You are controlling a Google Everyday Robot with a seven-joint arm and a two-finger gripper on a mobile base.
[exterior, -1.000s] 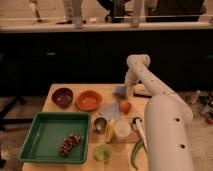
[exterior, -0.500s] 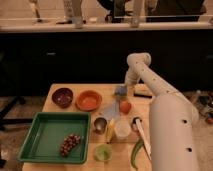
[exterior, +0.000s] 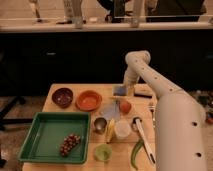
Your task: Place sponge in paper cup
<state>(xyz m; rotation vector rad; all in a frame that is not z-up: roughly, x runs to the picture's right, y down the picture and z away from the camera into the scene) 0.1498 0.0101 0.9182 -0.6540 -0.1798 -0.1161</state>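
The arm (exterior: 167, 100) has swung slightly right, tool (exterior: 128, 90) beside the sponge (exterior: 119, 90).

A single white arm (exterior: 161, 96) rises at the near right corner of the table (exterior: 102, 89), stretches toward its far edge, bends at a rounded elbow (exterior: 138, 58) and drops straight down. The gripper (exterior: 128, 91), fingers closed, hangs low over the table's far edge, right of centre.

We see a blue-grey sponge (exterior: 120, 90) beside the claw (exterior: 130, 92) of the white arm (exterior: 161, 94) at the tan desk's (exterior: 102, 90) far edge, a white paper cup (exterior: 122, 129), a green tray (exterior: 49, 131), an orange bowl (exterior: 89, 100).
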